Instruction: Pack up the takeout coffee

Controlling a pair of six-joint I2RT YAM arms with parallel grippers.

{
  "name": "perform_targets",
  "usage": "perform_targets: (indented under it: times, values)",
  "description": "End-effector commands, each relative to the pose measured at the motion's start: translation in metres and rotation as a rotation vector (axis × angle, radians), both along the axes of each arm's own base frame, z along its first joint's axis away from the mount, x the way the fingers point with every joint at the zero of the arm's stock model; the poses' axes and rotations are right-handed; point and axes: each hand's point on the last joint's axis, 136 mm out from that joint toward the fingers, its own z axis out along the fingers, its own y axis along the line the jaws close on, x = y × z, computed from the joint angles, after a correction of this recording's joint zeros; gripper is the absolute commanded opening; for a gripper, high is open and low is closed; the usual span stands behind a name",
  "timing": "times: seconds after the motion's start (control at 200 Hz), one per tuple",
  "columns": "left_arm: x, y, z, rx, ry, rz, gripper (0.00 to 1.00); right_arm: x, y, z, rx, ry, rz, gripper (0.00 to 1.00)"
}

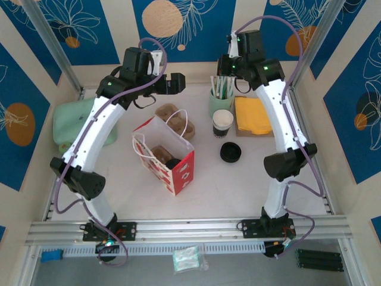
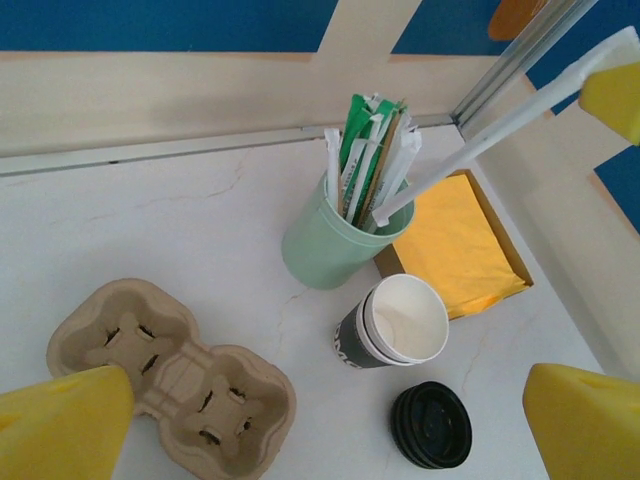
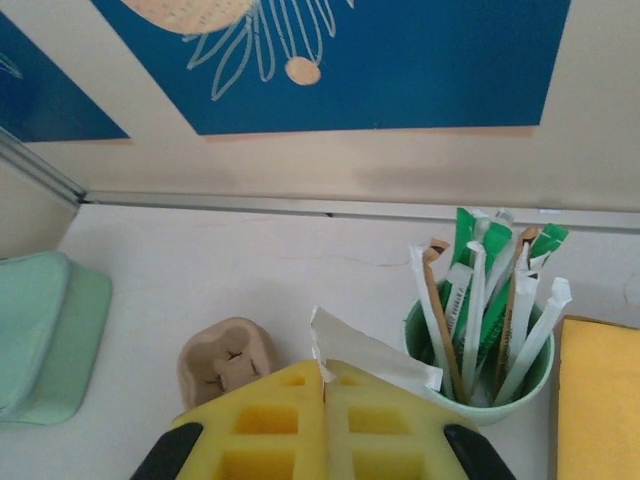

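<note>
My right gripper (image 3: pixel 325 385) clamped on white paper-wrapped straw (image 2: pixel 480 140), tip above mint-green plastic cup (image 2: pixel 325 250), 1 o'clock of red-and-white paper bag (image 1: pixel 183 173); lifted clear of neighbouring sticks (image 2: pixel 362 150), cup. My left gripper (image 1: pixel 177 83) agape.

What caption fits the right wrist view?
Right pincer shut on a white wrapped straw by the green cup of straws.

White counter (image 1: pixel 238 185) is pretty busy: red-and-white bag (image 1: pixel 178 170), cardboard cup carrier (image 1: pixel 172 113), green straw holder (image 1: pixel 220 102), lidless cup (image 1: pixel 222 124), loose black lid (image 1: pixel 230 152), yellow napkins (image 1: pixel 253 114).
</note>
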Motion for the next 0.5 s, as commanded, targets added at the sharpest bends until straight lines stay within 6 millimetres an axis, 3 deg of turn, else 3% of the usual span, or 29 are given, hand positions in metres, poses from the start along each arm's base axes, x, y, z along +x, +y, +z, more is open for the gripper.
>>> perform_targets:
  times: [0.0,0.495]
  values:
    - [-0.021,0.007,0.03,-0.011,-0.059,-0.012,0.99,-0.024,0.012,0.031,0.052,-0.058,0.047,0.0]
    - [-0.088,0.042,0.05,-0.051,-0.104,-0.002,0.99,-0.122,0.055,0.102,0.088,-0.236,0.185,0.0]
